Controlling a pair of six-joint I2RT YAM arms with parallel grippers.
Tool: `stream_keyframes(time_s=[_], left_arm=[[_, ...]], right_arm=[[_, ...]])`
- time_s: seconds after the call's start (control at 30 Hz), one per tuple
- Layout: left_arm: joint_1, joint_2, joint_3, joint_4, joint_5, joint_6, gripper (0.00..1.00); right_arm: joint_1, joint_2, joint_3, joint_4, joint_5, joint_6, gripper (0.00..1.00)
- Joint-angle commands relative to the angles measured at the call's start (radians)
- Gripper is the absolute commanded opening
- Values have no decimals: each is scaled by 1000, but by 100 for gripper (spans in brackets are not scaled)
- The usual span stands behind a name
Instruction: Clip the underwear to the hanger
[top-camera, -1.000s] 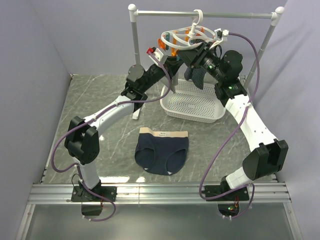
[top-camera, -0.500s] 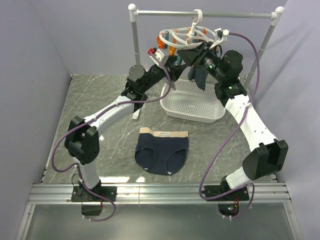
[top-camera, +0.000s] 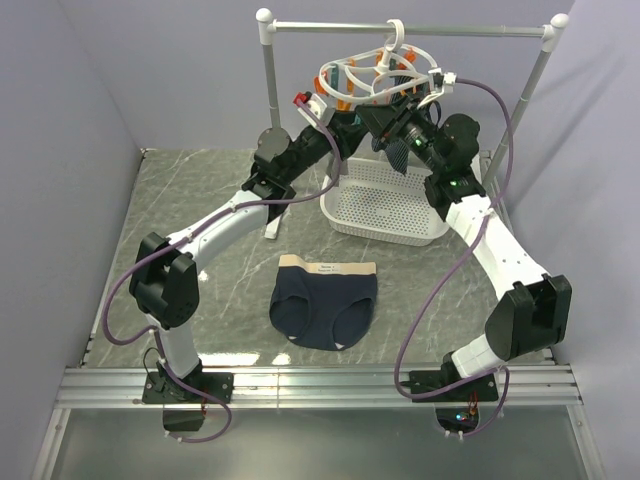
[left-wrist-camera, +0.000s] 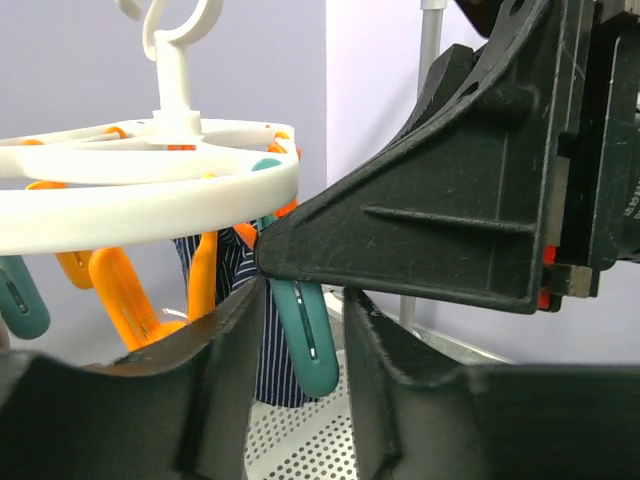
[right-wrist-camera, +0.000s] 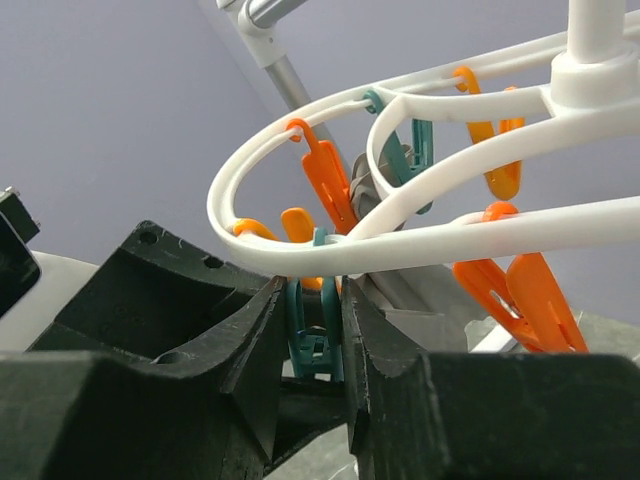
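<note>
The underwear (top-camera: 325, 300), navy with a tan waistband, lies flat on the table between the two arms, and neither gripper touches it. The white hanger (top-camera: 375, 72) hangs by its hook from the rail, with orange and teal clothespins under it. My left gripper (top-camera: 335, 108) is raised to the hanger's left side. It stands open (left-wrist-camera: 303, 300), and a teal clothespin (left-wrist-camera: 305, 340) dangles between its fingers with a gap on each side. My right gripper (top-camera: 388, 108) is under the hanger's right side, shut (right-wrist-camera: 315, 290) on the same teal clothespin (right-wrist-camera: 318, 335) and pressing both its handles.
A navy pinstriped cloth (top-camera: 397, 150) hangs from the hanger over a white perforated basket (top-camera: 340, 215). The grey rail stand (top-camera: 450, 31) spans the back. Purple walls close in on both sides. The two grippers are almost touching under the hanger.
The hanger is still tilted. My left gripper has opened off its clothespin. My right gripper has closed further on the teal clothespin and shifted slightly left.
</note>
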Motion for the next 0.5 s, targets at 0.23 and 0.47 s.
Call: stream_keyframes(time_s=[0.23,0.47], left_arm=[[-10,8,85,28,-36,3,13],[-10,7,78,34,-35,3,0]], right_arm=[[12,-24,-43,160,-19,13,0],[17,-32,-37,128,27,0,32]])
